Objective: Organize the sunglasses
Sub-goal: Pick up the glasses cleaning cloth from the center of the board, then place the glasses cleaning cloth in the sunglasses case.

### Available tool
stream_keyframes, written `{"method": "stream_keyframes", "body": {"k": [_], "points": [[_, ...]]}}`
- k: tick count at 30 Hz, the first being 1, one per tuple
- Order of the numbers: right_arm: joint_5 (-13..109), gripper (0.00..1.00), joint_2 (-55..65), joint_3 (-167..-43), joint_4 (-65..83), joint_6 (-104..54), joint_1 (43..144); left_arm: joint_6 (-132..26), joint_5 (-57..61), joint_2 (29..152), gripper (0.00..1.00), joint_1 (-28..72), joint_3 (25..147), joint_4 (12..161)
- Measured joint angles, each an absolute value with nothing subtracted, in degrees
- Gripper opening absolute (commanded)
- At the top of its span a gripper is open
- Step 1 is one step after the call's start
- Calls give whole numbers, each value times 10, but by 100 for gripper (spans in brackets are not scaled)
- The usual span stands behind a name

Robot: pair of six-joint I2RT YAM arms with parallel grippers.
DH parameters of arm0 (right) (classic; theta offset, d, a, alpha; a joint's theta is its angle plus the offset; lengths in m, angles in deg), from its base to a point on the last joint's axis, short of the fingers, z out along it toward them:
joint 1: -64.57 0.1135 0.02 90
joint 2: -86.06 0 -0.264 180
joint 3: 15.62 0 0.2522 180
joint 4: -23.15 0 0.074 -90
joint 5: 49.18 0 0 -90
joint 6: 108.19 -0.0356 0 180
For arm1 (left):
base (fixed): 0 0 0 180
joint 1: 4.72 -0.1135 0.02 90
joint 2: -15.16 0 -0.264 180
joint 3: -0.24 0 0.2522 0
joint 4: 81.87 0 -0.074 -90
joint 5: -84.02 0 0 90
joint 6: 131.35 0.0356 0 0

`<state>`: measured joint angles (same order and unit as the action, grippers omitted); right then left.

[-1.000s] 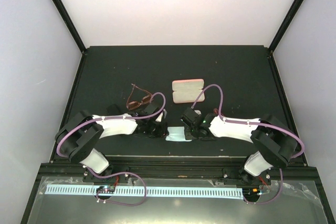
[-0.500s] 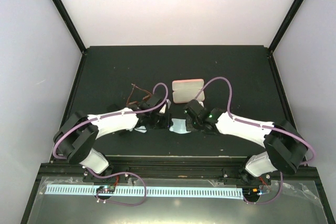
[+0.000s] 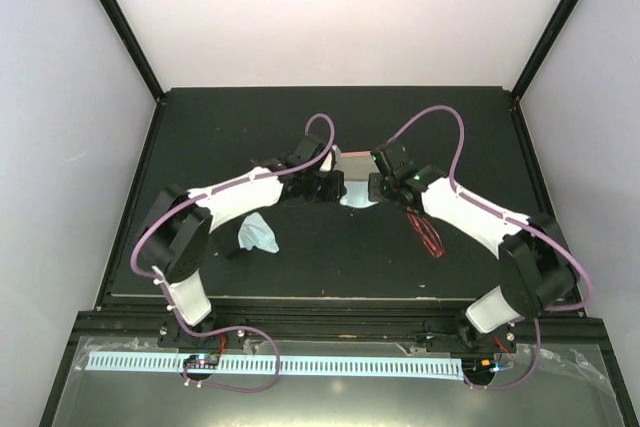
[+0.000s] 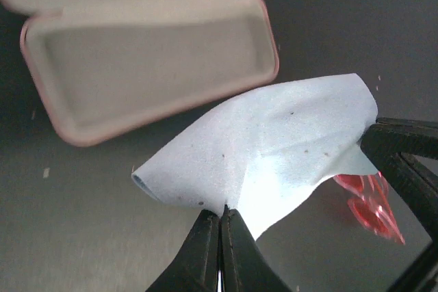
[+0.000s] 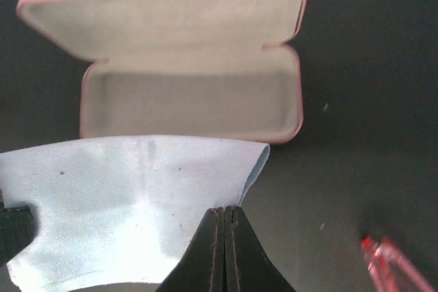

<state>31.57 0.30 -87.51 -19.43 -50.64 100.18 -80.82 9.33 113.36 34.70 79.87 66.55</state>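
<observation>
A pale blue cloth [image 3: 355,195] hangs stretched between my two grippers, just in front of the open pink case [image 3: 358,159]. My left gripper [image 4: 222,211] is shut on the cloth's [image 4: 274,148] near edge. My right gripper [image 5: 224,210] is shut on the opposite edge of the cloth [image 5: 123,203]. The case [image 5: 191,94] lies open and empty, lid up. The red sunglasses [image 3: 428,232] lie on the mat under my right arm, also showing as red sunglasses [image 4: 373,203] and red sunglasses [image 5: 390,264]. The amber sunglasses are hidden.
A second pale blue cloth [image 3: 257,234] lies crumpled on the black mat [image 3: 450,127] near my left arm. Black frame posts stand at the mat's back corners, with white walls around.
Both arms have swung from the mat's near edge towards the pink case, lifting the cloth between them. That uncovered the red sunglasses and the second cloth; my left arm now covers the amber pair.
</observation>
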Motion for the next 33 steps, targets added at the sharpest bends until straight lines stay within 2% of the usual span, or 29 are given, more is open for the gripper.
{"method": "stream_keyframes", "body": {"k": [4, 9, 33], "points": [[305, 1, -52, -922, -193, -482, 965, -792, 81, 1210, 2, 339, 890, 652], [305, 1, -107, -957, -191, -463, 940, -780, 61, 1264, 1, 330, 942, 637], [334, 1, -216, -1017, -174, -437, 919, -769, 57, 1355, 2, 302, 978, 625]]}}
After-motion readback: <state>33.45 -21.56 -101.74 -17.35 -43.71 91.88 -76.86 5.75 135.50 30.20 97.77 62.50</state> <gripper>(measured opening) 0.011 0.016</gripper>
